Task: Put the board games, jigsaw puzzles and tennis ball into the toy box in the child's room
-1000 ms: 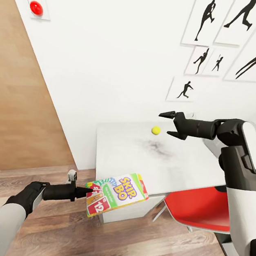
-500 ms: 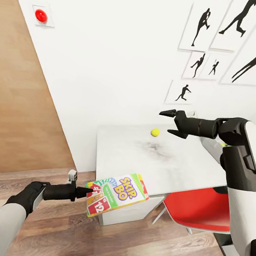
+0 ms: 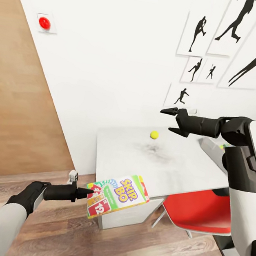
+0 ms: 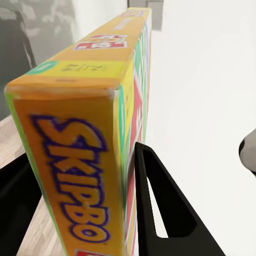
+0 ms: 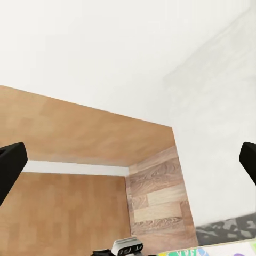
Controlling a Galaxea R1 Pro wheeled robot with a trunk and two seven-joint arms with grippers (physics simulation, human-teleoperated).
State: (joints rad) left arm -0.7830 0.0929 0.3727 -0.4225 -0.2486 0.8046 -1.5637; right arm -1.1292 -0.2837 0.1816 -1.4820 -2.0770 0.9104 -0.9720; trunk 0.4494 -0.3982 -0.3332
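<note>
While left gripper (image 3: 89, 192) is clamping the Skip-Bo box (image 3: 118, 193) between its fingers (image 4: 160, 202) just off the tabletop's (image 3: 170, 172) near corner, right gripper (image 3: 174, 120) is hovering with fingers spread wide and empty, above the ball (image 3: 154, 134) sitting on the tabletop farther back.
</note>
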